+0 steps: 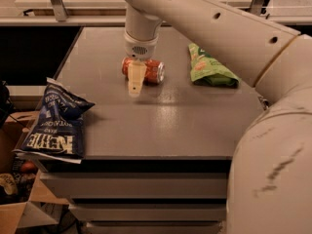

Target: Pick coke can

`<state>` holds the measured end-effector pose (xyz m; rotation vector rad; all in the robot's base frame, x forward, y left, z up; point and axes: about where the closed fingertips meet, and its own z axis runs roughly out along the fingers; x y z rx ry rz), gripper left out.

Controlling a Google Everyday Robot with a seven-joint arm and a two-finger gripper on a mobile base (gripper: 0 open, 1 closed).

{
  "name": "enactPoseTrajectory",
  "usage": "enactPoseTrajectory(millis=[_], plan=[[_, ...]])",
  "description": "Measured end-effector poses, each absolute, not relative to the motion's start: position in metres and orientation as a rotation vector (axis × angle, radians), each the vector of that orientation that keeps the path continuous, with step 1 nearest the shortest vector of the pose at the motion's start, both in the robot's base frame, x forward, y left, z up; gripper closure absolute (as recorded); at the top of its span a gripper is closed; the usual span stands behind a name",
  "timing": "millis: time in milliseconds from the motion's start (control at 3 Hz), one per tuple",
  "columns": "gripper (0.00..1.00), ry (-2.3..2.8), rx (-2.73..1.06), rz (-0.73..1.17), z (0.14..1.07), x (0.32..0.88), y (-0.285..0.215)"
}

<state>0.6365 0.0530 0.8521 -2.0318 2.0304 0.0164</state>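
Note:
The coke can is red with a silver end and lies on its side at the back middle of the grey table. My gripper hangs down from the arm's white wrist. It stands right at the can's left half, on the near side, and covers part of the can. Whether it touches the can does not show.
A green snack bag lies at the back right of the table. A dark blue chip bag hangs over the table's left front edge. My arm spans the upper right. Cardboard boxes and clutter sit on the floor at the left.

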Motion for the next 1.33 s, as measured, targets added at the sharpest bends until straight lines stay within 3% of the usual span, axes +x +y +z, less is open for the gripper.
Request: enactPoseTrajectory(millis=[1000, 1333], plan=[[0.88, 2.041, -2.032, -0.007, 0.849, 0.649, 0.045], [1.0, 2.024, -2.031, -0.061, 0.864, 0.657, 0.038]])
